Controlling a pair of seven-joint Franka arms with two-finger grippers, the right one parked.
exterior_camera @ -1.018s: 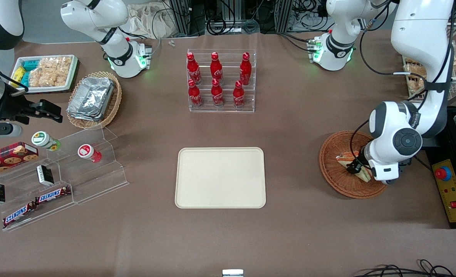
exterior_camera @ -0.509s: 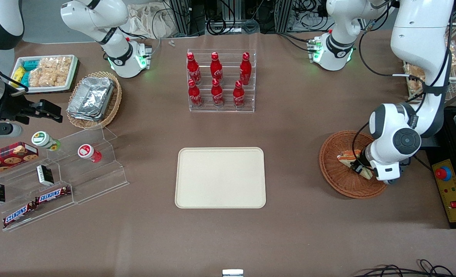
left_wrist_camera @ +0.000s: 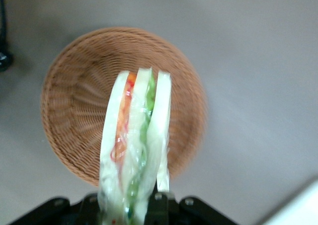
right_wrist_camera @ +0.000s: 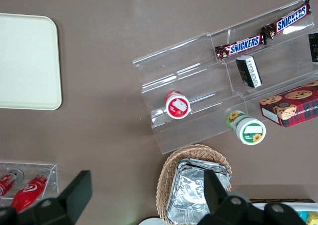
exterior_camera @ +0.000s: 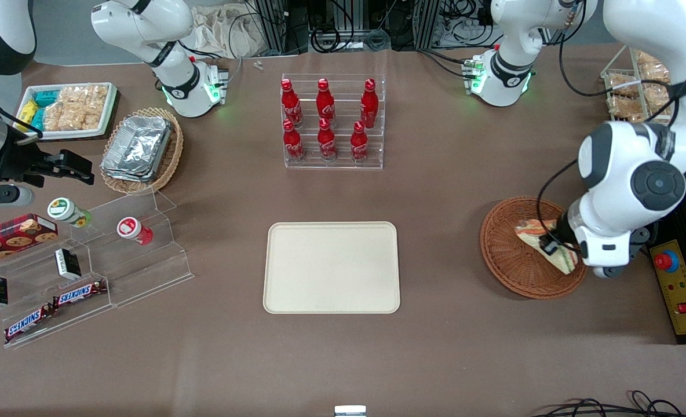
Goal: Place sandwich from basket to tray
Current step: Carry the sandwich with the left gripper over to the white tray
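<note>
surface: brown table [exterior_camera: 464,359] | top edge: cables, perhaps metal framing | light: even

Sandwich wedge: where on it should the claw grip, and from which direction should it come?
Across the two flat bread faces near the wide end, coming from above. The sandwich is a thin layered wedge, so squeezing the faces keeps the filling stacked. The claw is shut on it that way above the reddish-brown basket, the narrow tip pointing away from the fingers.

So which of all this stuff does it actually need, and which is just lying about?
Needed:
- sandwich, gripped in the claw, lifted above the basket
- basket
- tray

Lying about:
- cola bottles
- foil containers
- Snickers bars
- cookie box
</note>
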